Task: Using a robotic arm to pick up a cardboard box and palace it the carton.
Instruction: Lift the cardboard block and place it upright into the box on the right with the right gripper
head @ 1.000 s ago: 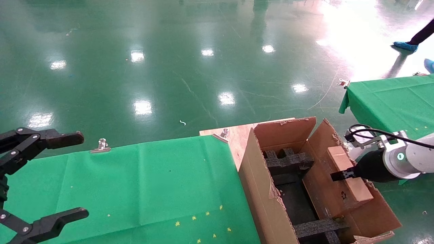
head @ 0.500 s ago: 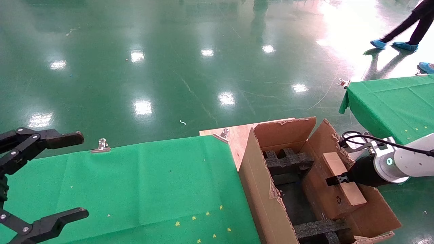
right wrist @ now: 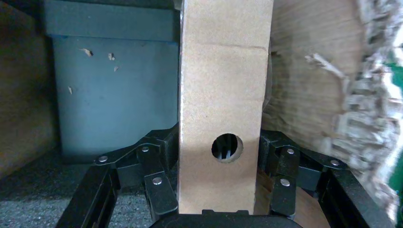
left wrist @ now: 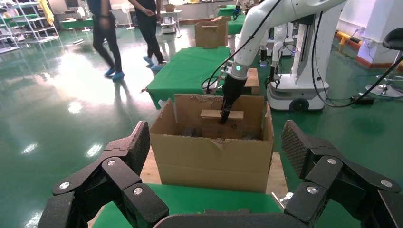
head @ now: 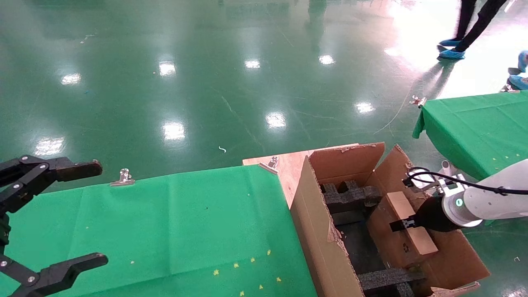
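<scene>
The robotic arm (head: 491, 202) is reaching in from the right over the carton (head: 326, 243), its right gripper (head: 406, 224) angling downward with fingers (right wrist: 157, 183) clamping the cardboard box (head: 410, 225) just inside the open top. The left gripper (head: 49, 218) is hovering over the green tabletop (head: 165, 222), fingers spread wide and holding nothing.

This looks like a robotics lab or factory hall: a wide glossy green floor (head: 231, 70) mirrors ceiling lights, tables (head: 478, 123) wear clipped green cloths, people (left wrist: 107, 35) walk in blue shoe covers at the frame's upper right, and shelving (left wrist: 21, 26), perhaps storage racks, lines the far wall
</scene>
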Controlling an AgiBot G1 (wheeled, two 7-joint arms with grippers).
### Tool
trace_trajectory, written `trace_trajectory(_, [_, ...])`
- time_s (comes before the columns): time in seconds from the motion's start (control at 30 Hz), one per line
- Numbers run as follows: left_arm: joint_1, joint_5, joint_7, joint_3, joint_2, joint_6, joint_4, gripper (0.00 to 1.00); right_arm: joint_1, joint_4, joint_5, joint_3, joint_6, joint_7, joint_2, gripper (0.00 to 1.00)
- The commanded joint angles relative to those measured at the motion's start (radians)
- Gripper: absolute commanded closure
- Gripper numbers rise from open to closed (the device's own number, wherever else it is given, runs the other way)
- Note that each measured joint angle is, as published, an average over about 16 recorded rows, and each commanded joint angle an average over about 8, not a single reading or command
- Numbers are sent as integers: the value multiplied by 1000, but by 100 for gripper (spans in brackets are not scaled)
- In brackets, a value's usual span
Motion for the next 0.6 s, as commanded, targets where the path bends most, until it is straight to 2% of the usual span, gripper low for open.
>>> trace_trajectory(0.03, [0,0,0,0,0,0,0,0,-13,-18,8,-1,7,-11,-12,100])
trace_trajectory(0.3, [0,0,0,0,0,0,0,0,-50,-95,41,4,23,-56,-60,100])
trace_trajectory(0.33, [0,0,0,0,0,0,0,0,-53,-102,45,5,24,-62,-64,97])
trace_trajectory(0.37, [0,0,0,0,0,0,0,0,-55,-107,47,6,24,-66,-67,90])
trace_trajectory(0.57, [0,-1,0,0,0,0,0,0,-65,-132,64,12,27,-85,-80,15])
trace_trajectory(0.6, [0,-1,0,0,0,0,0,0,-66,-134,66,12,28,-87,-81,6])
